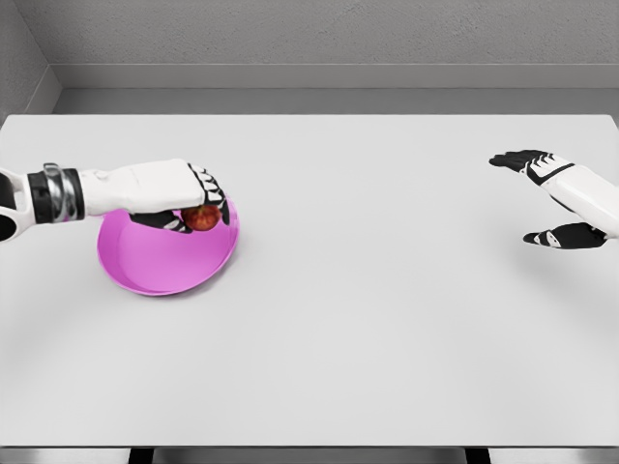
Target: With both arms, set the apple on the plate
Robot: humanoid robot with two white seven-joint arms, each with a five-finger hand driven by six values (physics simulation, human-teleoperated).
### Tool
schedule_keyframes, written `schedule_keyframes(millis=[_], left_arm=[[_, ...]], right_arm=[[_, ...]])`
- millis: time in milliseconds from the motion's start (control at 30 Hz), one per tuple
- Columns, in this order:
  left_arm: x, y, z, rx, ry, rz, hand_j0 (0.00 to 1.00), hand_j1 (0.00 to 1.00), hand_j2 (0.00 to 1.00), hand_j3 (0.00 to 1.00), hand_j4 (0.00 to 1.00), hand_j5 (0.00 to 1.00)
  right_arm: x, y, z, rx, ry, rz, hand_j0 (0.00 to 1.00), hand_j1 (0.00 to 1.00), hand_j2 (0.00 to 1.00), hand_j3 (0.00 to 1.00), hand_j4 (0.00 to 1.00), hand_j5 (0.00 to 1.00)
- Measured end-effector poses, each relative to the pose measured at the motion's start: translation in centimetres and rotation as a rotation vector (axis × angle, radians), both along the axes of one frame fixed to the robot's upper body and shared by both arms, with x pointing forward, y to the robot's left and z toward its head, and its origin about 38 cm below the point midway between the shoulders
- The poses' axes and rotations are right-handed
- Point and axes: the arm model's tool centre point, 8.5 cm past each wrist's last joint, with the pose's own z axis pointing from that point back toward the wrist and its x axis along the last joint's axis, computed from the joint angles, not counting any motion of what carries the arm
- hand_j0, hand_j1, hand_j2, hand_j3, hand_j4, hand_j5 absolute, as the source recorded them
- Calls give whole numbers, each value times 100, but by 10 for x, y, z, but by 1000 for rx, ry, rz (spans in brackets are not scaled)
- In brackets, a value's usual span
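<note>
A pink plate (155, 261) lies on the left side of the white table. A red apple (202, 217) sits over the plate's right part, near its rim. My left hand (196, 200) reaches in from the left edge and is curled around the apple from above, its black fingers wrapping it. Whether the apple touches the plate is hard to tell. At the table's far right, my right hand (542, 198) hovers with fingers spread, holding nothing.
The white table (368, 319) spans the whole view, with a grey wall behind it. The front edge of the table runs along the bottom of the picture.
</note>
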Motion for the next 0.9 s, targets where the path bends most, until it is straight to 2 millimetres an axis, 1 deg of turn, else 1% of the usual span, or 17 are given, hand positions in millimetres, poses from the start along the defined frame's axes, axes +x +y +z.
schedule_keyframes(millis=[133,167,200,233,533,633,900], left_arm=[[-8,19,-15,9,37,42,60,60,60,60,60,60],[-8,23,-12,9,30,51,61,61,61,61,61,61],[-7,26,-10,9,26,58,71,71,71,71,71,71],[-9,28,-13,5,34,64,100,100,100,100,100,100],[-7,39,-4,-35,36,97,100,100,100,100,100,100],[-6,52,5,-37,24,125,100,100,100,100,100,100],[-7,94,28,-59,7,226,100,100,100,100,100,100]], right_arm=[[0,0,0,0,0,0,100,100,100,100,100,100],[0,0,0,0,1,-1,100,100,100,100,100,100],[0,-1,-1,0,2,-2,100,100,100,100,100,100],[0,-1,-1,0,3,-3,100,100,100,100,100,100],[0,-2,-2,0,6,-6,100,100,100,100,100,100],[0,-2,-2,0,7,-6,100,100,100,100,100,100],[0,-3,-2,0,7,-7,100,100,100,100,100,100]])
